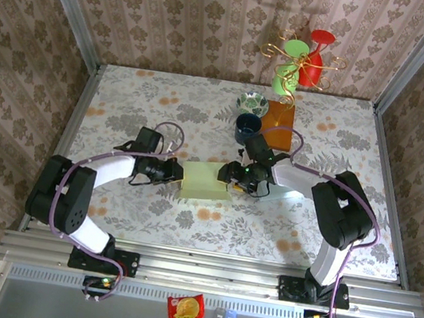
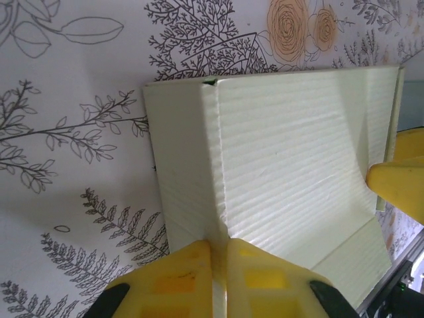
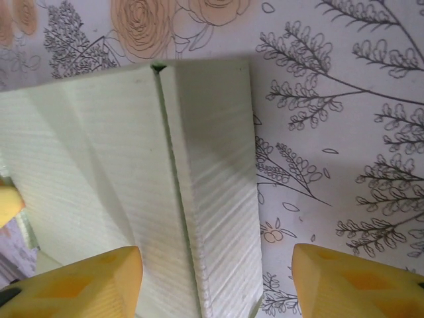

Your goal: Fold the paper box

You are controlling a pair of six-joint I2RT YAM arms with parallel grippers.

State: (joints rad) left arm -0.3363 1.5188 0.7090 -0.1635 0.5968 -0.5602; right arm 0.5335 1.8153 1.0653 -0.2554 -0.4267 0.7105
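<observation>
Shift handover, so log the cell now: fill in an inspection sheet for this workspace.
Surface: floral-print table, flat.
Job's things: paper box, pale green, partly folded, mid-table between the arms.
Clutter: blue cup, patterned bowl, orange board and cup stand at the far edge; snack packet on the front rail.
Pincers: left pincer shut on a box flap; right pincer open astride the box's other side.
Cables: purple cable loops above the left arm.
Surroundings: patterned walls, metal frame.
</observation>
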